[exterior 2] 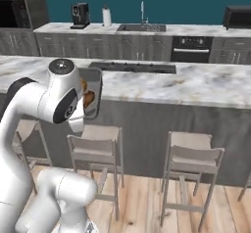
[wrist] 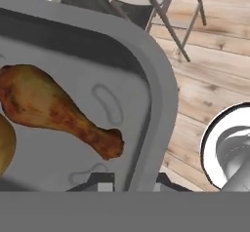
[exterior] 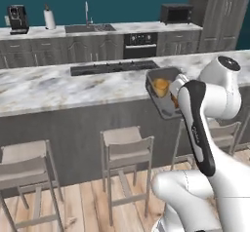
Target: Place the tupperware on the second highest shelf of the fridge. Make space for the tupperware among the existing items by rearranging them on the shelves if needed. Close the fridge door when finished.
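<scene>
While the gripper (wrist: 128,186) is pinched shut on the near wall of the tupperware (wrist: 73,143), the tub rides at the hand, held up off the marble island counter (exterior: 73,82) and tipped so that its open face turns toward the base cameras. In the hand view a browned drumstick (wrist: 58,113) lies just ahead of the fingertips, and a yellow lump of food (wrist: 5,145) sits off to one side of it; past the tub's rim, on the far side from the food, wooden floor (wrist: 210,80) and a stool (wrist: 161,2) show below. No fridge appears in any view, so the step in hand looks like the carry toward it, with placing and door closing left to do. To do it well, I would keep the pinch firm and bring the tub nearer level, since the tilt and a one-wall grip could let the food slide or the tub twist. The bar stools (exterior: 124,150) stand well below the hand and the counter edge close beside it, so any turn should swing the tub away from the counter first.
</scene>
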